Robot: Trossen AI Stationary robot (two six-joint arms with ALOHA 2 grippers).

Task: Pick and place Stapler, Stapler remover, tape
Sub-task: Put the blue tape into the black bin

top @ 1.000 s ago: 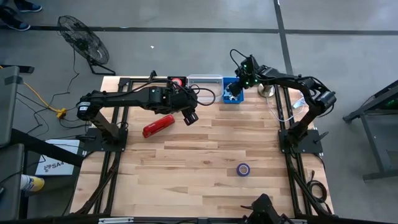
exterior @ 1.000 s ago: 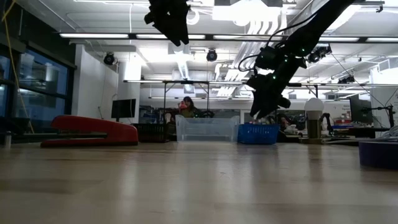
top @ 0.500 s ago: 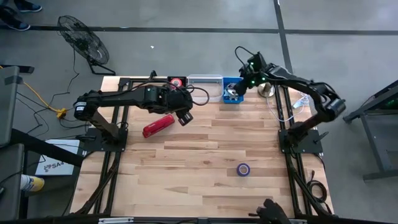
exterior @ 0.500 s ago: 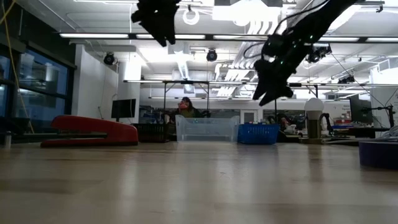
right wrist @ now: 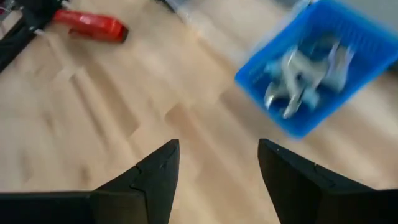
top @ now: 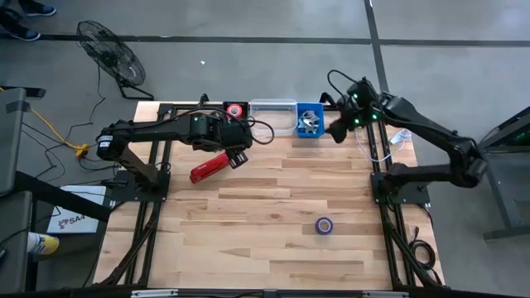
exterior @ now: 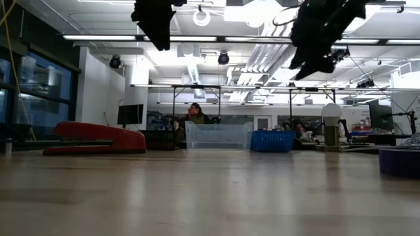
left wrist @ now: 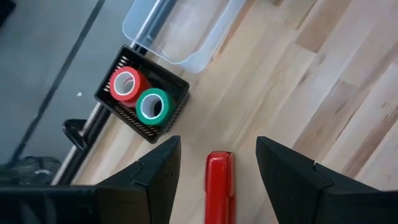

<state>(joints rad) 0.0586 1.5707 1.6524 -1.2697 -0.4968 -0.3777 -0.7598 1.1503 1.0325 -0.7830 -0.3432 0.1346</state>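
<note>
Currently: both grippers empty, fingers spread.
Left gripper (top: 235, 157) hovers above red stapler (top: 209, 167) lying on worktop (top: 273, 207); right gripper (top: 338, 131) beside blue basket (top: 309, 121); purple tape (top: 324, 225) well apart.

Bright even overhead light, ceiling lamps (exterior: 197, 16) glaring, soft shadows, right wrist view motion-blurred

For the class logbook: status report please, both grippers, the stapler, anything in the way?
Left gripper open, empty, above stapler. Right gripper open, empty, beside blue bin. Stapler flat on table, nothing blocking it.
</note>
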